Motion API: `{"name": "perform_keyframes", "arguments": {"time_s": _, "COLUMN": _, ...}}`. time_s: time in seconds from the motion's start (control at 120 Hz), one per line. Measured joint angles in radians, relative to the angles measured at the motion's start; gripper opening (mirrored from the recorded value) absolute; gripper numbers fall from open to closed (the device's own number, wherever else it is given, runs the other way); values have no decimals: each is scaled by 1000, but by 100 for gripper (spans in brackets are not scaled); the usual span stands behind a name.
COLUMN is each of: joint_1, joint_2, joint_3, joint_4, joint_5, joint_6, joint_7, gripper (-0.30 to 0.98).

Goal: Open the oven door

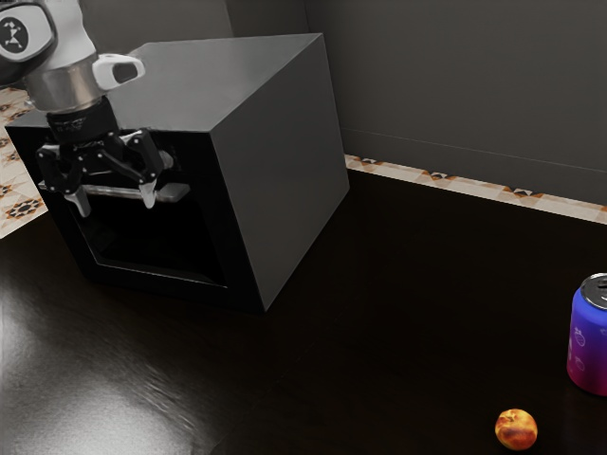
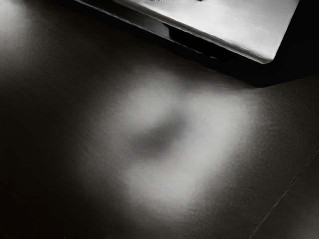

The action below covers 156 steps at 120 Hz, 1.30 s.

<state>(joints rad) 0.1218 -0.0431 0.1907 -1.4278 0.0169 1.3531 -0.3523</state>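
Note:
My gripper is in front of the upper part of the oven's front, its two fingertips spread wide apart beside the handle. The grey box-shaped oven stands at the exterior view's left. Its silver handle runs across the top of the dark door, which looks flush with the front. Part of the handle is hidden behind the gripper, and contact cannot be told. In the wrist view, a bright edge of the oven shows above the dark tabletop.
On the black table, a blue and magenta can stands at the exterior view's right edge. A small red-yellow fruit lies nearer the camera. A dark grey wall rises behind the table.

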Motion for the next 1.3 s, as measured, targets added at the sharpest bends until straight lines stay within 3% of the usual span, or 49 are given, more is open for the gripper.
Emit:
{"name": "perform_keyframes", "arguments": {"time_s": 0.067, "joint_1": -11, "joint_2": -33, "joint_3": -1, "joint_4": -53, "joint_5": 4, "joint_6": 24, "joint_7": -28, "gripper": 69}}
{"name": "perform_keyframes", "arguments": {"time_s": 0.125, "joint_1": -36, "joint_2": -162, "joint_3": -14, "joint_4": -185, "joint_5": 3, "joint_6": 50, "joint_7": -51, "gripper": 68}}
{"name": "perform_keyframes", "arguments": {"time_s": 0.175, "joint_1": 77, "joint_2": -269, "joint_3": -49, "joint_4": -309, "joint_5": 0, "joint_6": 71, "joint_7": -69, "gripper": 68}}
{"name": "perform_keyframes", "arguments": {"time_s": 0.25, "joint_1": 227, "joint_2": -312, "joint_3": -65, "joint_4": -385, "joint_5": -17, "joint_6": 166, "joint_7": -93, "gripper": 68}}
{"name": "perform_keyframes", "arguments": {"time_s": 0.383, "joint_1": 337, "joint_2": -347, "joint_3": 28, "joint_4": -434, "joint_5": -197, "joint_6": 363, "joint_7": -151, "gripper": 68}}
{"name": "perform_keyframes", "arguments": {"time_s": 0.45, "joint_1": 522, "joint_2": -340, "joint_3": -81, "joint_4": -456, "joint_5": -263, "joint_6": 432, "joint_7": -177, "gripper": 68}}
{"name": "perform_keyframes", "arguments": {"time_s": 0.483, "joint_1": 568, "joint_2": -321, "joint_3": -119, "joint_4": -457, "joint_5": -285, "joint_6": 459, "joint_7": -190, "gripper": 68}}
{"name": "perform_keyframes", "arguments": {"time_s": 0.592, "joint_1": 594, "joint_2": -282, "joint_3": -157, "joint_4": -454, "joint_5": -389, "joint_6": 562, "joint_7": -226, "gripper": 68}}
{"name": "perform_keyframes", "arguments": {"time_s": 0.683, "joint_1": 597, "joint_2": -236, "joint_3": -162, "joint_4": -443, "joint_5": -436, "joint_6": 639, "joint_7": -251, "gripper": 68}}
{"name": "perform_keyframes", "arguments": {"time_s": 0.875, "joint_1": 602, "joint_2": -199, "joint_3": -170, "joint_4": -449, "joint_5": -464, "joint_6": 764, "joint_7": -294, "gripper": 68}}
{"name": "perform_keyframes", "arguments": {"time_s": 0.95, "joint_1": 717, "joint_2": -189, "joint_3": -294, "joint_4": -452, "joint_5": -466, "joint_6": 794, "joint_7": -307, "gripper": 68}}
{"name": "perform_keyframes", "arguments": {"time_s": 1.025, "joint_1": 759, "joint_2": -191, "joint_3": -342, "joint_4": -459, "joint_5": -455, "joint_6": 816, "joint_7": -319, "gripper": 68}}
{"name": "perform_keyframes", "arguments": {"time_s": 1.3, "joint_1": 777, "joint_2": -185, "joint_3": -356, "joint_4": -490, "joint_5": -437, "joint_6": 863, "joint_7": -340, "gripper": 68}}
